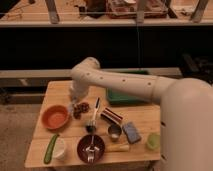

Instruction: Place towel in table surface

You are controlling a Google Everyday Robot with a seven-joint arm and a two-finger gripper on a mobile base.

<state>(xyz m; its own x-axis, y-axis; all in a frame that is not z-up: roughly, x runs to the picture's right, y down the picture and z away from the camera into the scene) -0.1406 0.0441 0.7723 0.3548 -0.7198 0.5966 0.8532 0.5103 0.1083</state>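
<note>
My gripper [75,98] hangs at the end of the white arm [120,82], well above the wooden table [60,90] near its back left part, by the right edge of the orange bowl [55,116]. I see no towel that I can make out as one. There is only a pale shape at the gripper's tip, which could be part of the gripper itself. The orange bowl looks empty.
On the table are dark grapes [81,108], a black utensil [95,113], a green tray [128,94], a brown packet [112,116], a metal cup [115,132], a blue sponge [132,132], a green cup [154,141], a dark plate with a fork [91,147], a white bowl [60,148] and a cucumber [50,148].
</note>
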